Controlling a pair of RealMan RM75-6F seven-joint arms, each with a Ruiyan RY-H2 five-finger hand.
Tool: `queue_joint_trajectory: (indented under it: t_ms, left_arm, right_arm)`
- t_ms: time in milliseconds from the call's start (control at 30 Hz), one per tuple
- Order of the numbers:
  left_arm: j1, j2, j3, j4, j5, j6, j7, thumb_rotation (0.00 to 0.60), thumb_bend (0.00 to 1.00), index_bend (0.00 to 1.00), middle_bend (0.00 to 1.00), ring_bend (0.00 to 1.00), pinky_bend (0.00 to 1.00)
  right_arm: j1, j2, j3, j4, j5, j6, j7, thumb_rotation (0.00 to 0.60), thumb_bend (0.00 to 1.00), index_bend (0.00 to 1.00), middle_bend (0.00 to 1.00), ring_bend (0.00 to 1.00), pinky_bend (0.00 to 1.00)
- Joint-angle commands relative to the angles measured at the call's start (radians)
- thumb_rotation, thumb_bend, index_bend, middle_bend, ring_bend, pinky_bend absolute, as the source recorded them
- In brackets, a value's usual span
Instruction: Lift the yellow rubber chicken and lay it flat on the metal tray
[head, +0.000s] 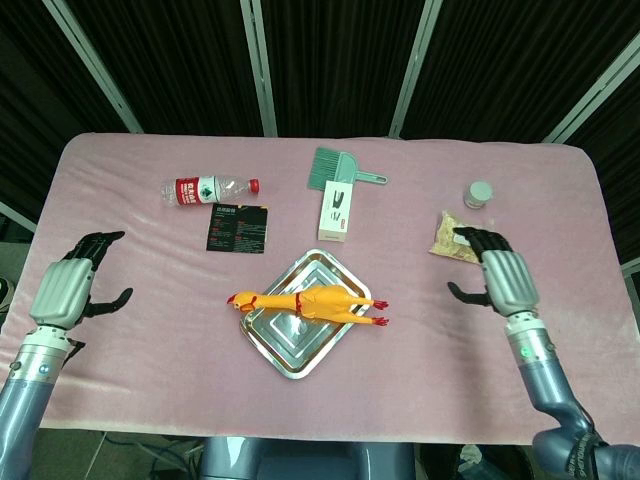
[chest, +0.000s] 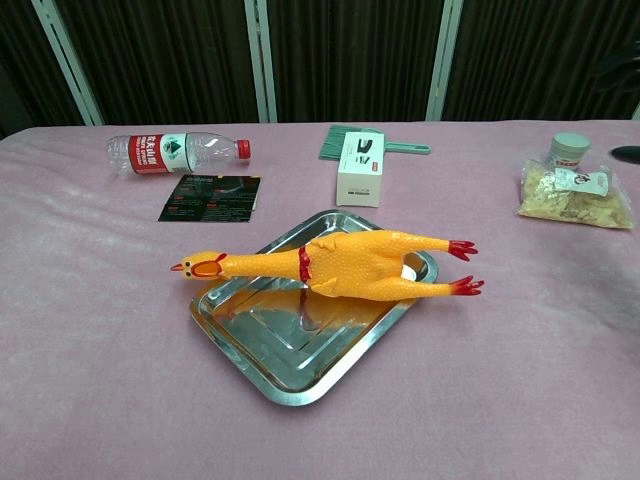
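Note:
The yellow rubber chicken (head: 310, 301) (chest: 350, 266) lies flat across the metal tray (head: 283, 352) (chest: 285, 375). Its head sticks out over the tray's left rim and its red feet over the right rim. Nothing touches it. My right hand (head: 497, 278) hovers far to the right of the tray, fingers spread and empty, beside the snack bag. My left hand (head: 72, 287) is at the table's left edge, fingers apart and holding nothing. In the chest view only a dark tip of the right hand shows at the right edge; the left hand is out of that frame.
A water bottle (head: 209, 188) and a black card (head: 237, 227) lie behind the tray on the left. A white box (head: 337, 211) and a green brush (head: 342, 169) sit behind it. At the right are a snack bag (head: 462, 238) and a small jar (head: 479, 194).

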Motion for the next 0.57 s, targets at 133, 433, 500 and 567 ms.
queue_joint_trajectory:
  t_ms: [133, 433, 500, 567]
  left_arm:
    - [0.074, -0.018, 0.03, 0.024, 0.041, 0.074, -0.012, 0.6, 0.26, 0.14, 0.15, 0.08, 0.19]
    - [0.175, -0.037, 0.066, 0.045, 0.147, 0.191, -0.041, 0.6, 0.26, 0.14, 0.15, 0.08, 0.18]
    - [0.188, -0.036, 0.07, 0.043, 0.161, 0.199, -0.045, 0.6, 0.26, 0.14, 0.15, 0.08, 0.18]
    - [0.197, -0.034, 0.072, 0.045, 0.171, 0.204, -0.047, 0.6, 0.26, 0.14, 0.15, 0.08, 0.18]
  right_arm:
    - [-0.14, 0.039, -0.036, 0.055, -0.049, 0.151, 0.024, 0.6, 0.29, 0.18, 0.2, 0.16, 0.14]
    - [-0.272, 0.029, -0.062, 0.078, -0.091, 0.279, 0.063, 0.6, 0.29, 0.18, 0.2, 0.16, 0.14]
    - [-0.289, 0.028, -0.066, 0.071, -0.1, 0.293, 0.061, 0.6, 0.29, 0.18, 0.2, 0.16, 0.14]
    - [-0.303, 0.028, -0.069, 0.064, -0.111, 0.3, 0.064, 0.6, 0.29, 0.18, 0.2, 0.16, 0.14]
